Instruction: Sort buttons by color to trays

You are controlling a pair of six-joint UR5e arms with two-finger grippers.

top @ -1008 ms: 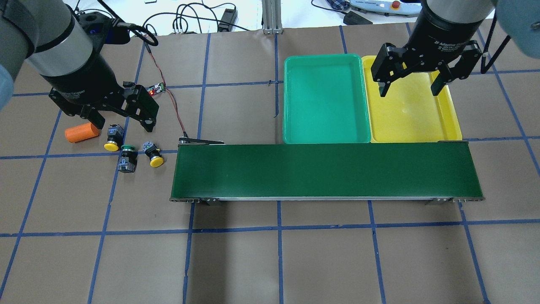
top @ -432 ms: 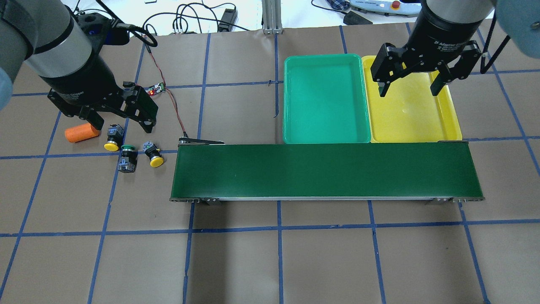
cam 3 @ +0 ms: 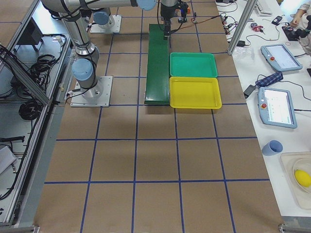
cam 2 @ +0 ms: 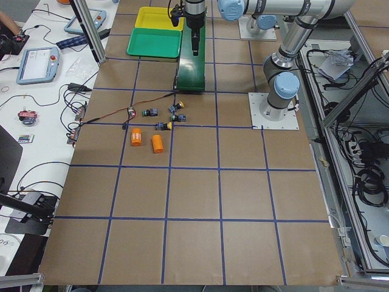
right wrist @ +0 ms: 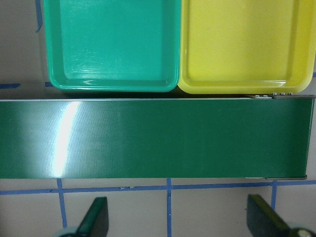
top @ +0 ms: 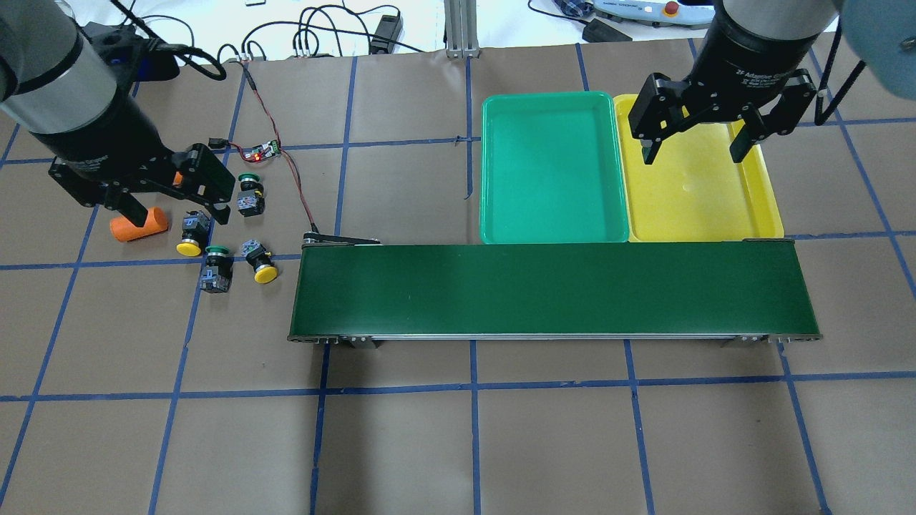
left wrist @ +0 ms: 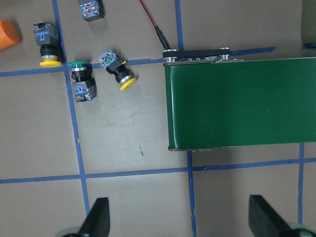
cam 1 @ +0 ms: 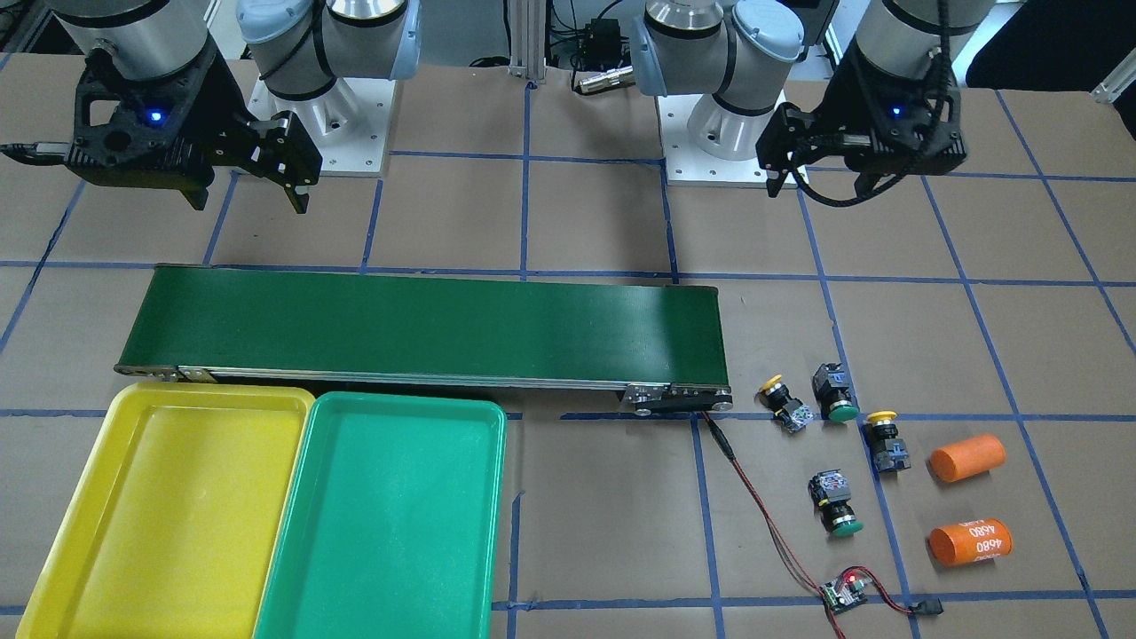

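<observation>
Four buttons lie loose near the left edge of the desk; none is in a tray yet. Closest to the robot's side, the long green belt runs across the middle. Just off its left end sit three: a green button between one yellow button and another yellow button. A bit farther out lies the fourth button, green too, by the little board with the red light. A second ago my left gripper hid it; the gripper has slid toward the left edge, so now I see all four. Its jaws are wide apart and hold nothing. By the far edge, toward the right corner, the green tray and the yellow tray sit side by side, no buttons inside. My right gripper hangs over the green belt, jaws wide apart, empty too. I think grabbing a first button comes next.
</observation>
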